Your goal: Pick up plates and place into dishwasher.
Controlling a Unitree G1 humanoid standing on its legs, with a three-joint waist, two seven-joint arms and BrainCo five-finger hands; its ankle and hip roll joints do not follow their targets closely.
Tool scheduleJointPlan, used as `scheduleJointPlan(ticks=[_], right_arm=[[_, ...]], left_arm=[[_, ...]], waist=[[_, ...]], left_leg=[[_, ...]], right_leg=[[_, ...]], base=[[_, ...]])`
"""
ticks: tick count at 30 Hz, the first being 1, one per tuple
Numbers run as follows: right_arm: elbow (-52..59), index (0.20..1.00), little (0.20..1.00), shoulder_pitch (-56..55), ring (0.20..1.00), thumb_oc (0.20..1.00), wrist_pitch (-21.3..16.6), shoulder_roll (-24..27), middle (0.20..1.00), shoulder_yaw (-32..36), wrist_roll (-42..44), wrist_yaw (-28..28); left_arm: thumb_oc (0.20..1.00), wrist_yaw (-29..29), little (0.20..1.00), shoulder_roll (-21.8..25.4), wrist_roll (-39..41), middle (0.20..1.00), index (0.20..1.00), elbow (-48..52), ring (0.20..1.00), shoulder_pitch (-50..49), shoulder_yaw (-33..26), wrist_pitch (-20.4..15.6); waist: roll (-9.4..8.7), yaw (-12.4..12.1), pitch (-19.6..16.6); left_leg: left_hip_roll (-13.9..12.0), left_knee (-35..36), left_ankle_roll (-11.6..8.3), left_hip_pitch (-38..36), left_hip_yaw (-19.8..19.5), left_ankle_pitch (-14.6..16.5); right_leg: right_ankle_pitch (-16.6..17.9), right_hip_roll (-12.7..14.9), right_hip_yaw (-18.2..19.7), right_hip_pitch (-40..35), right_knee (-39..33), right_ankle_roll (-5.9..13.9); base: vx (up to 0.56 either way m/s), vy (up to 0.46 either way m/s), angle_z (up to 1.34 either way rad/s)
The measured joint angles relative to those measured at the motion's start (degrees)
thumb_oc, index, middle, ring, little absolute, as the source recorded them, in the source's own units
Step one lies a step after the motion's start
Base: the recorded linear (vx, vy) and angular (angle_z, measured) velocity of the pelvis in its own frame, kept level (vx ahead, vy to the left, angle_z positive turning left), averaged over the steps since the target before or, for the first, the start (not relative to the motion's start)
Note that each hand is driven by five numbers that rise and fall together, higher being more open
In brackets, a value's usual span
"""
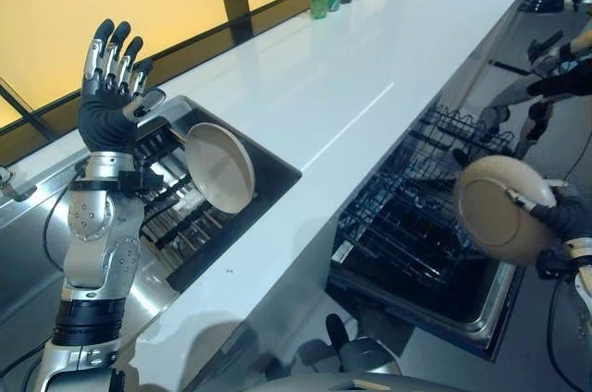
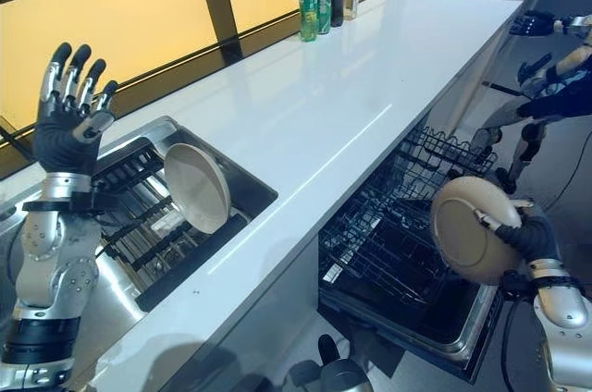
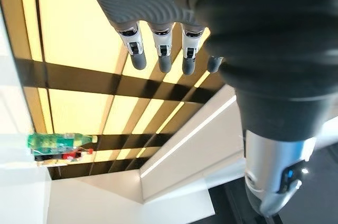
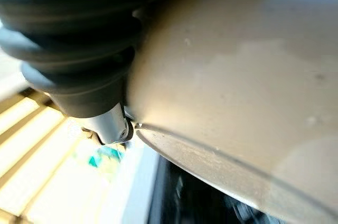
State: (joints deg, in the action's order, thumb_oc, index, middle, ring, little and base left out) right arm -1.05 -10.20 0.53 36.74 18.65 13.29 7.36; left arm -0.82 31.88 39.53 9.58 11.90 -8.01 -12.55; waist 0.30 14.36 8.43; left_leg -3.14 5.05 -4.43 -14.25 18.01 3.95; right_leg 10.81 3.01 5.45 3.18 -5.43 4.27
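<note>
Two plates: neither yet racked.
Held plate (image 2: 474, 228): gripped by right hand (image 2: 527, 237) above dishwasher rack (image 2: 388, 226).
Sink plate (image 2: 196, 187): left of dishwasher, unpicked.
Left hand (image 2: 69, 105): raised, fingers spread, empty.

Left robot hand (image 1: 113, 87) raised, fingers straight and spread; right robot hand (image 2: 527, 237) curled in a grasp.

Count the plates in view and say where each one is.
2. One plate stands on edge in the sink rack; the other plate is held by the right hand over the open dishwasher. More may be hidden.
</note>
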Motion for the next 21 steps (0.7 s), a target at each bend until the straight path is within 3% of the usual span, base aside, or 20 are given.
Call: scheduleJointPlan(ticks=[8,21], right_arm=[[-6.1,0.200,0.200,1.9,0.200,0.200,1.6,0.2,0.200,-4.9,0.9,4.4],[-12.1,0.200,0.200,6.8,0.200,0.200,4.6,3.8,0.200,-13.2,-3.1,16.3]], left_arm=[[1.000,0.4,1.000,0.3,0.0,1.000,1.000,-0.5,1.000,0.0,0.0,0.2],[1.000,0.9,1.000,2.7,0.0,1.000,1.000,-0.7,1.000,0.0,0.1,0.9]], waist=[[-0.53,-4.4,0.9],[-0.49,-6.4,2.6]], left_leg=[[-0.5,0.0,-0.03,1.2,-2.5,-0.1],[-0.9,0.0,-0.21,2.2,-5.2,-0.2]], right_leg=[[-0.4,0.3,-1.9,0.3,-0.1,-0.46],[-0.9,0.2,-3.7,0.4,-0.1,-0.82]], base=[[0.00,-0.132,0.12],[0.00,-0.061,0.07]])
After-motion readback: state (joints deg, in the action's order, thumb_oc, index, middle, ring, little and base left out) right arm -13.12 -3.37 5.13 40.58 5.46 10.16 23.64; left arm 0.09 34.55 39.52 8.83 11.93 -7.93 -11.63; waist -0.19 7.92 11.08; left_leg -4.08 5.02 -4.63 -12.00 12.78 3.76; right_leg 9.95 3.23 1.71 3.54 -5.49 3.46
